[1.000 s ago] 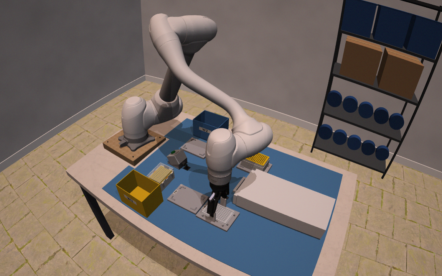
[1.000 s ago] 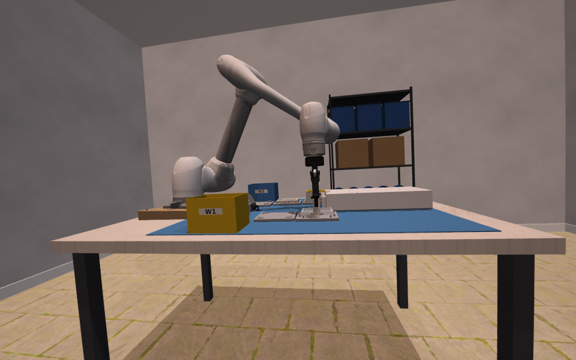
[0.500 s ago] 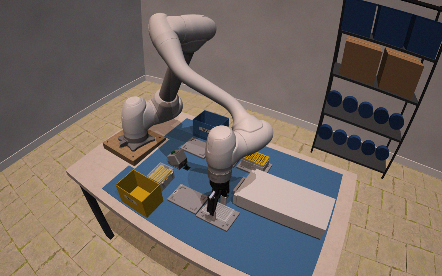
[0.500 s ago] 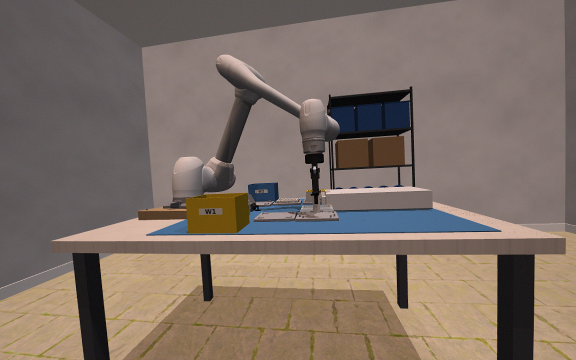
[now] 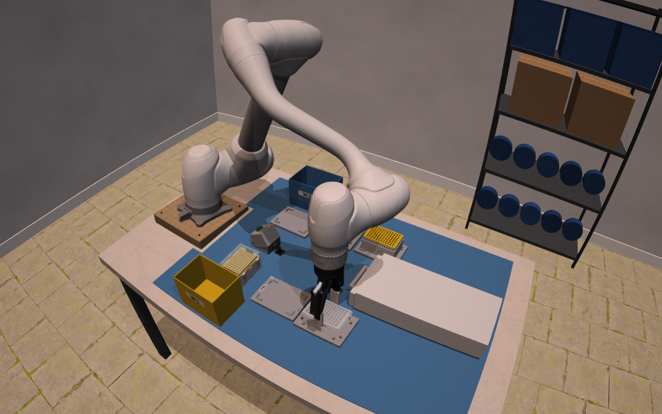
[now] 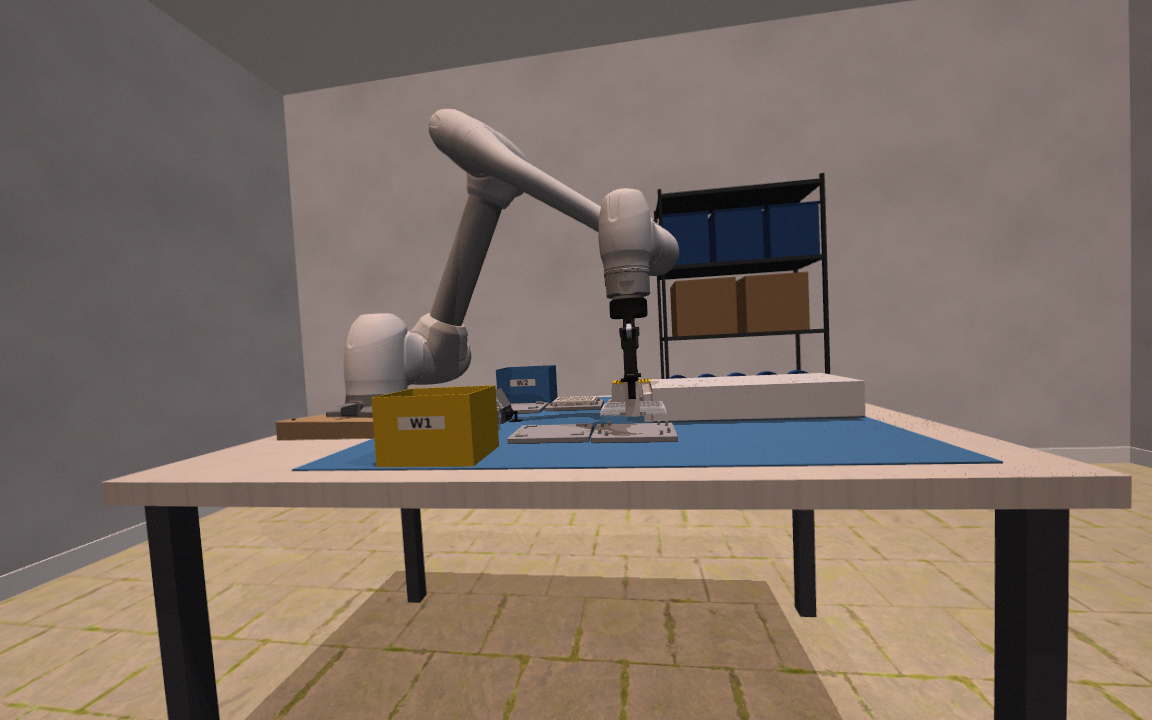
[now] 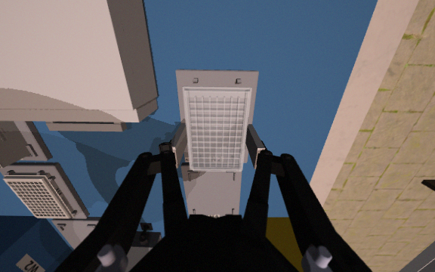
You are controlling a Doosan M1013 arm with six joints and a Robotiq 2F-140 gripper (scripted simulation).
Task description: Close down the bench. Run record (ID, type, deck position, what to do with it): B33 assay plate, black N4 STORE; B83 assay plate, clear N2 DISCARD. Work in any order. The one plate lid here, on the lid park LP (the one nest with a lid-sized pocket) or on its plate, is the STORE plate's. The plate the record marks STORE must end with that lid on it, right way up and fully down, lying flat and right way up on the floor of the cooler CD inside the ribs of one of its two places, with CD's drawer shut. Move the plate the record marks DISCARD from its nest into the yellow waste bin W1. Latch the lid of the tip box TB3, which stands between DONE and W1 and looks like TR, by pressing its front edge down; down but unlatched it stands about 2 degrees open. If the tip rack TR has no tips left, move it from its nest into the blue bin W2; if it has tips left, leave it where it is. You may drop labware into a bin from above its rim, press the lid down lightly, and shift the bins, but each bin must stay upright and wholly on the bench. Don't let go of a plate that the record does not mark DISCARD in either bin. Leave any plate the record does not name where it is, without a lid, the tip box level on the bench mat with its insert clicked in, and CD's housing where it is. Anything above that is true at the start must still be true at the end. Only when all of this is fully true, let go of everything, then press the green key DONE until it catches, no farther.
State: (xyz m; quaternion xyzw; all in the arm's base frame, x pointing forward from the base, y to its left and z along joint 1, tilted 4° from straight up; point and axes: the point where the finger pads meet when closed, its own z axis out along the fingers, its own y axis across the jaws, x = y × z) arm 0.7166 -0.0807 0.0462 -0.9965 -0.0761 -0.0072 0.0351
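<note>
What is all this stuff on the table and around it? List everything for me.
Clear plates: two, one on a nest near the blue bin, one held just above its nest, front of mat.
Bare nests: two, grey, one beside the held plate's, one by the blue bin.
Yellow bin: one, W1, front left.
Blue bin: one, W2, back.
Tip box: one, clear lid, behind W1.
Tip rack: one, yellow top, behind cooler.
Cooler: one, white, right.
Green key: one, on a grey block.
Mat: one, blue.
Shelf unit: one, black, with boxes and discs.
Arm: one, white.
Gripper: one, black, shut on one plate.
</note>
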